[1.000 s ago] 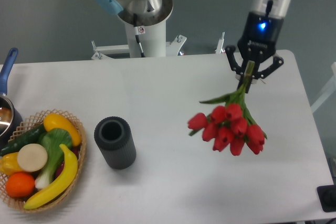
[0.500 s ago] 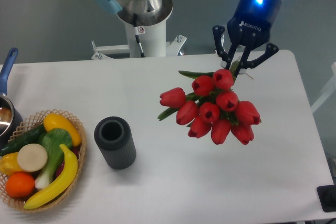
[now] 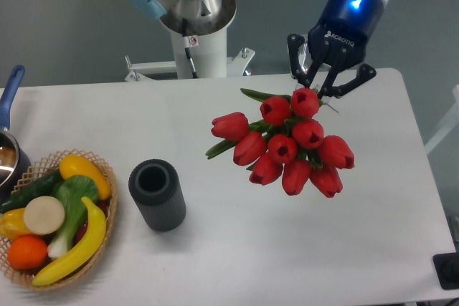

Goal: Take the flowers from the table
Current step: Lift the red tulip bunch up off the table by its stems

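At the lower left of the frame a woven basket stands on the white worktop. It holds a banana, an orange, a round pale slice, a green leafy vegetable with a pale stalk, a yellow pepper-like piece and a dark green cucumber. Just right of the basket a dark grey cylinder stands upright with its open mouth up; inside it looks dark, and I cannot tell if something is in it. At the left edge a part of a pot with a blue handle shows, with brownish content.

In the middle right of the frame the flowers hang in the air above the worktop, not touching it. The red heads point toward the camera and downward, and some green leaves stick out to the left.

Behind the flowers, in the upper right, is the gripper. Its black fingers are closed around the green stems, where the heads hide most of the stems. The arm comes down from the top edge, a blue light shines on the wrist, and the gripper points mostly level, only slightly down. In the upper middle stands the arm's white base column.
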Motion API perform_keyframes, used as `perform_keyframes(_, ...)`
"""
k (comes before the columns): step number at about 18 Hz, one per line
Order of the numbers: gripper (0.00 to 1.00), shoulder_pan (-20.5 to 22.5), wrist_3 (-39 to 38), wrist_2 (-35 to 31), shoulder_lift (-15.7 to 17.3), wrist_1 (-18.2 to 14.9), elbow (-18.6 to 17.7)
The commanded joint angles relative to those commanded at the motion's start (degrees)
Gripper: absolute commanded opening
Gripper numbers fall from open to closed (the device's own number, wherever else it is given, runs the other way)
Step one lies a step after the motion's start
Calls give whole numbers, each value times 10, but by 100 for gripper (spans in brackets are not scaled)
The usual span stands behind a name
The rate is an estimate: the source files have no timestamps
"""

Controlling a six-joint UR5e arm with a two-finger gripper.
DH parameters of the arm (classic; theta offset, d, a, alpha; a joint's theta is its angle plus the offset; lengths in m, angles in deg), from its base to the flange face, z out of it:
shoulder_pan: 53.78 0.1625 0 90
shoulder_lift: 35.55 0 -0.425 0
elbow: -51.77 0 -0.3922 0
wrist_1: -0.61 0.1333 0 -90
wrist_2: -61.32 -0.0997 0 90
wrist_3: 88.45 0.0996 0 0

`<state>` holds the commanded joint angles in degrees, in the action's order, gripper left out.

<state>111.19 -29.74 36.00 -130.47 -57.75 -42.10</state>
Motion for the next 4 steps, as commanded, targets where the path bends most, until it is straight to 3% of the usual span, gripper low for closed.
perform_keyframes(4, 24, 0, -2, 2, 1, 0, -1)
